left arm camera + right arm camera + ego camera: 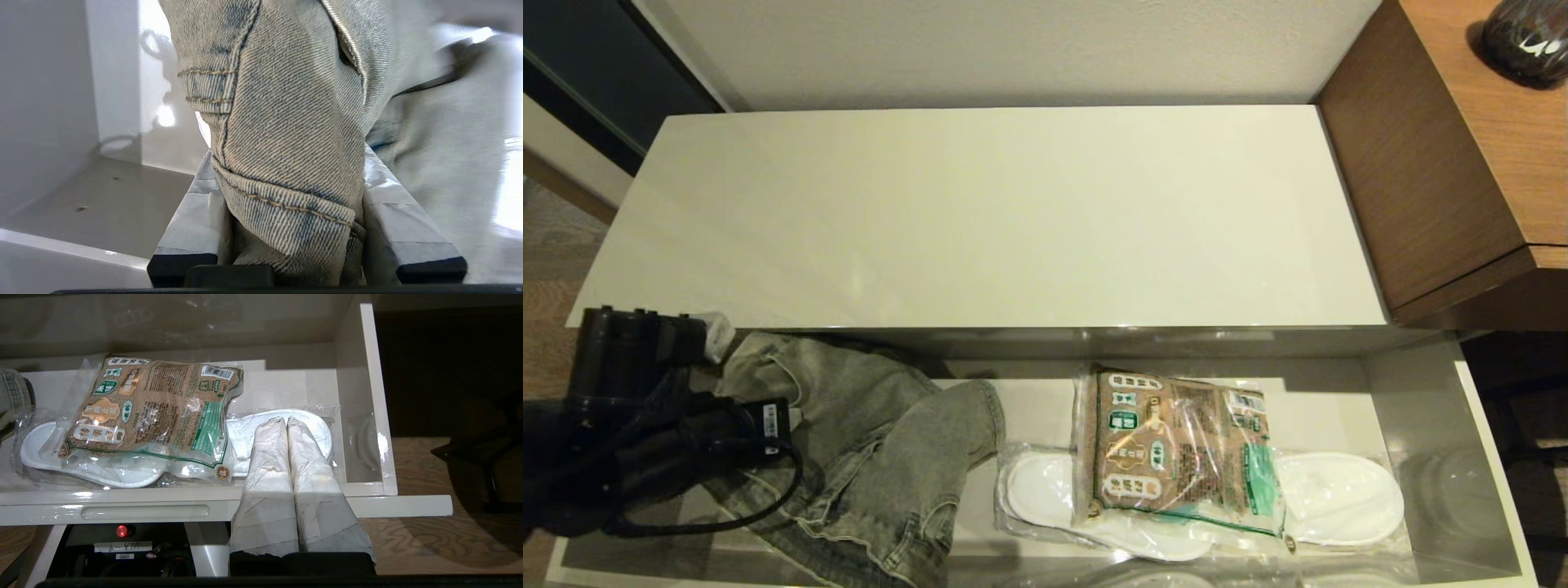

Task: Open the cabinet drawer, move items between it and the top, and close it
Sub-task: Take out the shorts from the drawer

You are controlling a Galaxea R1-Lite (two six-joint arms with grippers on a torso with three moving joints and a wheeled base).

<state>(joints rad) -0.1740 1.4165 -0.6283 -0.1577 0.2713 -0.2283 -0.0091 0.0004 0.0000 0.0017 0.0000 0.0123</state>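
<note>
Drawer (1486, 457): you see it pulled open along the 6 o'clock edge, below the cabinet front.
Top (996, 212): you have the glossy cream panel filling the centre, reaching toward 12 o'clock.
Jeans (882, 441): rumpled grey denim at about 7 o'clock in the drawer, one end lifted toward the left arm.
Left gripper (715, 335): at 9 o'clock, at the raised end of the jeans; your view hides its fingers behind the dark wrist.
Packet (1176, 445): clear bag with brown contents at 5 o'clock, lying across the slippers.
Slippers (1339, 498): white, plastic-wrapped, under the packet, sticking out on both sides.
Desk (1462, 163): brown wood-grain, at 2 o'clock, beside the top.
</note>
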